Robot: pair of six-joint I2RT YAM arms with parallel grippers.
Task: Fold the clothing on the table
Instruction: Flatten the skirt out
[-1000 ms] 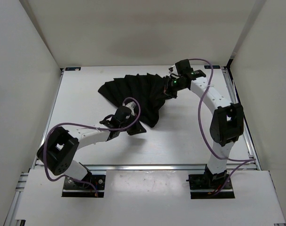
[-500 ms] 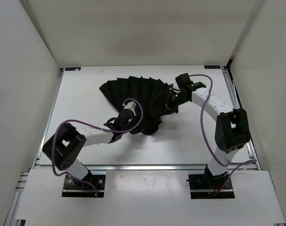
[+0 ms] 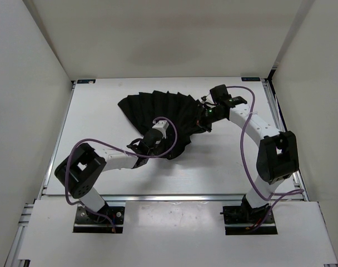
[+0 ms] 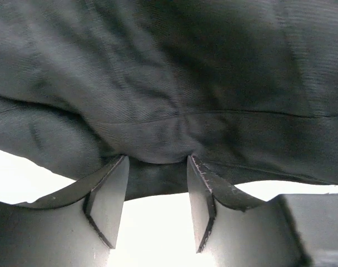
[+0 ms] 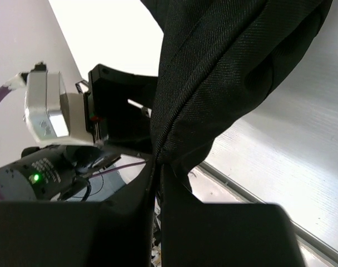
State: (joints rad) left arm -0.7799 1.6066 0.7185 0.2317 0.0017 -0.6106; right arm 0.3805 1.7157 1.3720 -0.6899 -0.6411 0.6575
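Top external view: the white surface point(image 3: 97, 117), edged by silver rails point(image 3: 174, 196), carries the black pleated clothing point(image 3: 163, 108). The clothing lies fanned out at the far middle, with its broad pleated edge toward the back wall and its narrow end pointing at the arms. The left arm point(image 3: 113, 161) runs low from its near-left base and bends rightward, its wrist reaching the near left edge of the fabric. The right arm point(image 3: 252, 119) rises along the right side and hooks leftward to the fabric's right edge, where the cloth bunches up off the surface. A purple cable point(image 3: 102, 146) loops along the left arm, and another loops along the right arm. On the left wrist view the left claw point(image 4: 157, 167) stands wide. Its two fingers point(image 4: 110, 194) are well apart with bright surface between them, and the hem of the clothing sags across their tips without being clamped. On the right wrist view the right claw point(image 5: 158, 172) is closed tight on a fold of the clothing. The twill rises from between its pressed fingers and drapes up and to the right, clear of the surface below.
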